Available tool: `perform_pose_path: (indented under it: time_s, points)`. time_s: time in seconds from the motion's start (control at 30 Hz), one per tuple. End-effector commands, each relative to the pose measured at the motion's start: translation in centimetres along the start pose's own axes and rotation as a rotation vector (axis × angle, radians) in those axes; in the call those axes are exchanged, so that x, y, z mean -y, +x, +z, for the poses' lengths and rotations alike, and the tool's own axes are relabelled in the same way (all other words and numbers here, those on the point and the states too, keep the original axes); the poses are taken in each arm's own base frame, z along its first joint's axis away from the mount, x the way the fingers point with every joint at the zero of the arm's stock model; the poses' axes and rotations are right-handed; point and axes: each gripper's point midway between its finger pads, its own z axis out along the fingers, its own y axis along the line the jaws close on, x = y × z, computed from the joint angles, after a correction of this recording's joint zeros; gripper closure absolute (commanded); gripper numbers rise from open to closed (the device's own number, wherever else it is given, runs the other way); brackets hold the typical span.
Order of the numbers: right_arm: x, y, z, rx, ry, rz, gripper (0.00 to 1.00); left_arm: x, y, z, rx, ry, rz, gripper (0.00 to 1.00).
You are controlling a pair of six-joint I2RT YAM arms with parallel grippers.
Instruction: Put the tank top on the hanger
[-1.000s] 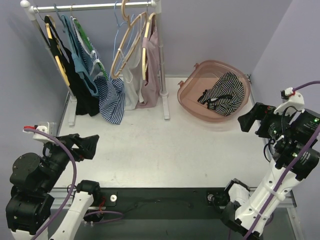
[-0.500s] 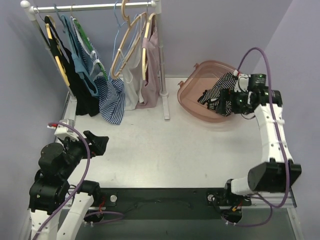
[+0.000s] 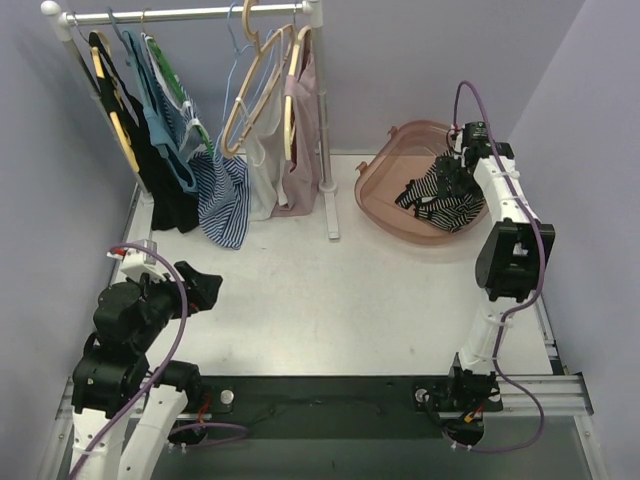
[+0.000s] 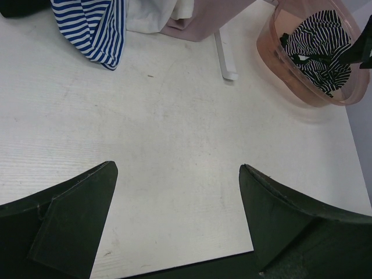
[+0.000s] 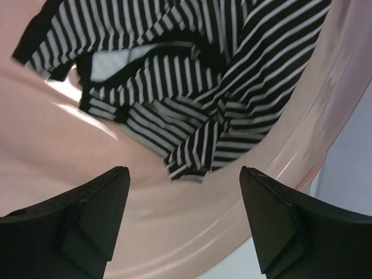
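Note:
The black-and-white striped tank top [image 3: 440,197] lies crumpled in a pink basin [image 3: 385,165] at the back right. It also shows in the left wrist view [image 4: 317,49] and fills the right wrist view [image 5: 215,87]. My right gripper [image 3: 452,172] is open and empty, reaching over the basin's far right side just above the top [image 5: 185,174]. The pale-blue hanger [image 3: 236,70] hangs on the clothes rail at the back. My left gripper [image 3: 205,290] is open and empty above the near left of the table [image 4: 177,174].
The clothes rail [image 3: 180,14] at the back left holds a black garment [image 3: 165,190], a blue-and-white striped garment [image 3: 222,195], pale tops and tan wooden hangers [image 3: 255,95]. Its foot [image 3: 330,215] rests on the table. Walls stand close behind and to the right of the basin [image 5: 174,232].
My right arm has swung from the near right down and over the basin, ending just above the tank top. My left arm has shifted slightly right and forward.

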Motion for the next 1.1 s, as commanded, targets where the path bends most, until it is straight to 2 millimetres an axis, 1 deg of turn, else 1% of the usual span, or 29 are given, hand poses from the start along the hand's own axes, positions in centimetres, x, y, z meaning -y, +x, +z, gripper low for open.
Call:
perform_pose_path:
  time_s: [0.0,0.03,0.07,0.1,0.13,0.17,0.2,0.23,0.27,0.3,0.33,0.4,0.43,0.47,0.53,0.6,0.63,0.67,0.73,0.77,0.83,0.87,0.9,0.97,1.0,1.07]
  points:
    - [3.8,-3.4,1.5,0.045,0.185,-0.092,0.26,0.3,-0.8,1.1,0.031,0.01,-0.002,0.03]
    - [3.8,-3.2,2.7,0.025,0.18,-0.122,0.34,0.3,-0.7,1.2,0.028,0.013,-0.002,0.03]
    - [3.8,-3.9,2.8,0.041,0.177,-0.136,0.35,0.3,-0.7,1.4,0.026,0.014,-0.004,0.03]
    - [3.8,-4.2,3.3,0.045,0.173,-0.144,0.36,0.3,-0.7,1.6,0.02,0.015,-0.007,0.03]
    - [3.7,-3.9,4.5,0.025,0.165,-0.174,0.37,0.3,-0.6,1.8,0.015,0.014,-0.009,0.03]
    - [3.6,-4.1,5.0,0.025,0.161,-0.181,0.38,0.5,-0.7,2.0,0.015,0.022,-0.008,0.03]
    - [3.7,-4.7,5.2,0.037,0.168,-0.186,0.38,0.4,-0.5,2.2,0.005,0.02,-0.011,0.03]
    - [3.7,-4.5,6.2,0.023,0.163,-0.193,0.39,0.5,-0.6,2.3,0.004,0.021,-0.011,0.03]
    - [3.5,-4.6,6.8,0.02,0.156,-0.208,0.39,0.5,-0.7,2.4,0.004,0.021,-0.009,0.03]
    - [3.5,-5.2,7.0,0.031,0.159,-0.216,0.39,0.4,-0.6,2.5,-0.005,0.015,-0.008,0.03]
    - [3.3,-4.8,8.1,0.013,0.154,-0.227,0.4,0.4,-0.6,2.6,-0.007,0.015,-0.006,0.03]
    - [3.2,-5.2,8.7,0.017,0.153,-0.247,0.42,0.4,-0.6,2.7,-0.012,0.012,-0.006,0.03]
    - [3.0,-4.8,9.6,0.0,0.152,-0.257,0.49,0.3,-0.5,2.8,-0.014,0.01,-0.007,0.03]
    - [3.1,-4.8,9.9,-0.002,0.156,-0.265,0.51,0.4,-0.6,2.8,-0.013,0.011,-0.007,0.03]
    - [3.2,-4.5,10.6,-0.013,0.159,-0.271,0.65,0.5,-0.7,2.8,-0.011,0.011,-0.005,0.03]
    - [3.3,-4.3,11.0,-0.021,0.162,-0.282,0.73,0.5,-0.7,2.9,-0.015,0.009,-0.005,0.03]
    - [3.4,-4.1,11.1,-0.026,0.164,-0.283,0.83,0.5,-0.8,2.9,-0.014,0.01,-0.006,0.03]
    - [3.5,-4.1,11.1,-0.027,0.166,-0.284,0.87,0.6,-0.9,2.8,-0.013,0.014,-0.006,0.03]
    - [3.5,-4.1,10.7,-0.025,0.166,-0.29,1.0,0.7,-0.9,2.9,-0.012,0.019,-0.011,0.03]
    - [3.6,-4.1,10.5,-0.027,0.17,-0.291,1.0,0.8,-0.9,2.8,-0.012,0.021,-0.013,0.03]
    - [3.7,-4.8,8.9,0.0,0.181,-0.269,1.0,1.0,-1.1,2.6,-0.006,0.026,-0.013,0.03]
    - [3.7,-4.6,8.4,-0.001,0.176,-0.262,1.0,1.0,-1.3,2.6,-0.003,0.027,-0.016,0.03]
    - [3.6,-5.6,6.4,0.039,0.176,-0.251,1.0,1.2,-1.4,2.3,0.004,0.034,-0.013,0.03]
    - [2.8,-5.5,4.8,0.057,0.141,-0.223,1.0,1.3,-1.6,2.0,0.014,0.041,-0.018,0.03]
    - [2.4,-6.3,2.4,0.1,0.131,-0.21,1.0,1.6,-1.8,1.7,0.027,0.051,-0.026,0.03]
    - [1.2,-6.4,0.0,0.134,0.093,-0.192,1.0,1.8,-2.0,1.4,0.042,0.062,-0.039,0.03]
